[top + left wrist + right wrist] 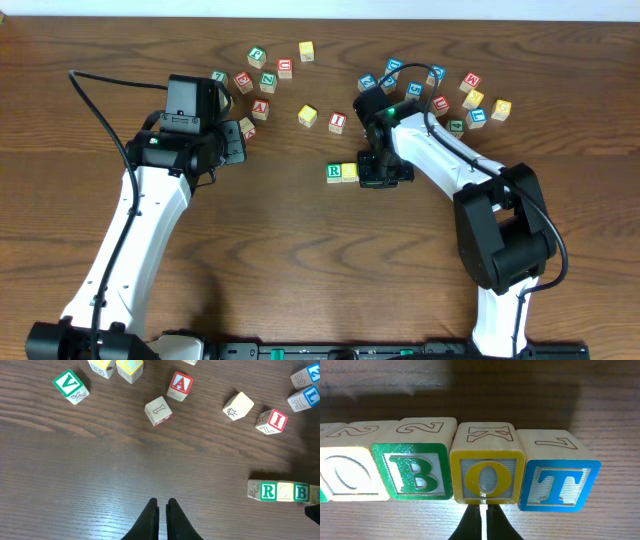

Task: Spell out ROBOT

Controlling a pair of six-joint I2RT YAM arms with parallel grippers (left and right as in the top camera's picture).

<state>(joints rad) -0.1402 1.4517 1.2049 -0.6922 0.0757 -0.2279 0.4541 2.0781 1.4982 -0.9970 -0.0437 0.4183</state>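
Touching row of wooden cubes [342, 172] mid-table on dark grained table [100, 470], green R [268, 491], pale O [345, 477], ridged green B [414, 472], yellow-framed O [487, 477], blue T [559, 485], right gripper [482, 508] pressed together just beside that O, left gripper [161, 510] pressed together, empty.

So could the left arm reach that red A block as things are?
Probably yes. The red A block lies just ahead of the left arm, with its top uncovered. A pale block crowds its near corner and might get nudged, and the shut jaws must open first.
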